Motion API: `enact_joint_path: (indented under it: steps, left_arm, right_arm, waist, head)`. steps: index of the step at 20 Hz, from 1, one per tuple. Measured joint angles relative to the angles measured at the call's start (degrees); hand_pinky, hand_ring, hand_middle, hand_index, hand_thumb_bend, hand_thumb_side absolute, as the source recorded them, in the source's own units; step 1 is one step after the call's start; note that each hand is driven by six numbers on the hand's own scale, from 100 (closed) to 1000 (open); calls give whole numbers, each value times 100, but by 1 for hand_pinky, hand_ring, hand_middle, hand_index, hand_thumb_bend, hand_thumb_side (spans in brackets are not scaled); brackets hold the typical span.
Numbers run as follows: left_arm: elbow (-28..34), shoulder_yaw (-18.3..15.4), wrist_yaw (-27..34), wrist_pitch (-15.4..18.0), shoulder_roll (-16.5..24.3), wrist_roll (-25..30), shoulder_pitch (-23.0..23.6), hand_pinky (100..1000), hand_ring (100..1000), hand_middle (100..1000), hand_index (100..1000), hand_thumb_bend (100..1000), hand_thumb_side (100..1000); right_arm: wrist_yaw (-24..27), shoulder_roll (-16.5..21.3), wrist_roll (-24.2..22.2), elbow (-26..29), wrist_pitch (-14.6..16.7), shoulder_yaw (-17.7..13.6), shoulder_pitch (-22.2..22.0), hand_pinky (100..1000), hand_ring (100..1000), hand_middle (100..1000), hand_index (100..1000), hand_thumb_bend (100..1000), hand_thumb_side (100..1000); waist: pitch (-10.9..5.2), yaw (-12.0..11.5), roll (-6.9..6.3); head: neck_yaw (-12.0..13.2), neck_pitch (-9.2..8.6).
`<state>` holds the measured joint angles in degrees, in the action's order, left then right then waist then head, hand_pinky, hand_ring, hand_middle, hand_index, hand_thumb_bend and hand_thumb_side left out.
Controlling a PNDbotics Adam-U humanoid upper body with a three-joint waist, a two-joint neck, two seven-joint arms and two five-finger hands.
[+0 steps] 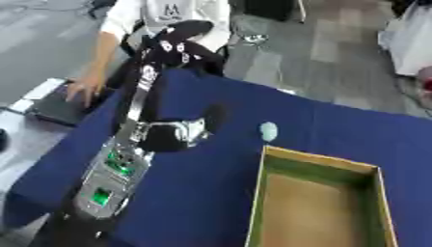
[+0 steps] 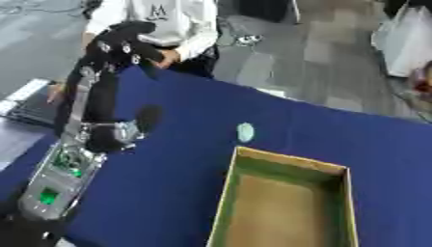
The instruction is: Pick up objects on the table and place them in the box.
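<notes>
Pale object: a small, pale green-white oval thing (image 1: 268, 130) lies on the blue cloth, just beside the far left corner of the box, apart from it and outside it; what it is I cannot make out.
Box: an open cardboard box (image 1: 273, 155) with yellow-green walls and a brown floor sits at the near right of the worktop; nothing shows inside it.
Worktop: a dark blue cloth (image 1: 337, 125) covers it, and the stretch between the arm and the pale object is bare cloth.
Left hand: up at the far left edge of the worktop, the black left hand (image 1: 179, 46) hangs with its fingers (image 2: 148, 56) drooping and bent downward, nothing in them, well apart from the pale object.
Left arm: the silver forearm (image 1: 118, 169) with green lights runs up from the lower left and covers that side of the cloth.
Surroundings: a person in a white top (image 2: 168, 19) sits right behind the hand at the far edge, one hand on a dark laptop (image 1: 59, 107) on the grey side table.
</notes>
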<state>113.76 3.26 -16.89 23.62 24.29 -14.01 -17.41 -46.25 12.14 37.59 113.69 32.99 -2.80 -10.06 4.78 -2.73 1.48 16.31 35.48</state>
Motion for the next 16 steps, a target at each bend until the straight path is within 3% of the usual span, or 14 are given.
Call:
enact_joint_path:
  steps: [6, 9, 11, 12, 13, 14, 15, 16]
  left_arm:
    - [0, 0, -51, -108, 0, 40, 6, 424, 587, 792, 890, 787, 563]
    - [0, 7, -51, -277, 0, 195, 34, 406, 588, 795, 902, 758, 616]
    - [0, 8, -51, -467, 2, 371, 44, 328, 570, 791, 908, 740, 638]
    - [0, 8, -52, -585, 12, 477, 43, 350, 574, 786, 903, 748, 625]
    - [0, 8, -56, -698, 38, 587, 36, 222, 523, 775, 911, 709, 660]
    - [-3, 8, -78, -822, 105, 711, 8, 222, 523, 775, 911, 709, 660]
    - [-20, 11, -108, -957, 199, 850, -46, 111, 473, 759, 918, 688, 698]
    - [-75, 20, -148, -1103, 323, 1015, -131, 128, 482, 763, 916, 689, 692]
  right_arm:
    - [317, 51, -204, 0, 203, -241, 69, 183, 302, 304, 414, 100, 1000]
    - [325, 84, -213, 0, 211, -289, 97, 187, 305, 314, 419, 100, 1000]
    - [321, 93, -218, 0, 216, -300, 101, 194, 311, 327, 431, 100, 1000]
    - [317, 93, -218, 0, 217, -300, 115, 194, 310, 324, 428, 100, 1000]
    - [308, 94, -219, 0, 217, -300, 125, 195, 311, 327, 430, 100, 1000]
    - [294, 97, -219, 0, 217, -300, 134, 195, 311, 327, 430, 100, 1000]
    - [278, 101, -219, 0, 217, -300, 138, 187, 305, 319, 424, 100, 1000]
    - [274, 117, -219, 0, 217, -299, 138, 189, 307, 321, 426, 100, 1000]
  waist:
    - [4, 19, 0]
    - [4, 77, 1]
    - [4, 110, 1]
    - [3, 126, 1]
    - [2, 131, 0]
    - [-2, 142, -1]
    - [-16, 159, -4]
    - [-38, 175, -17]
  head:
    - [-142, 61]
    - [-260, 86]
    - [-315, 79]
    - [-326, 72]
    - [-327, 61]
    - [-326, 48]
    - [-319, 41]
    - [-304, 35]
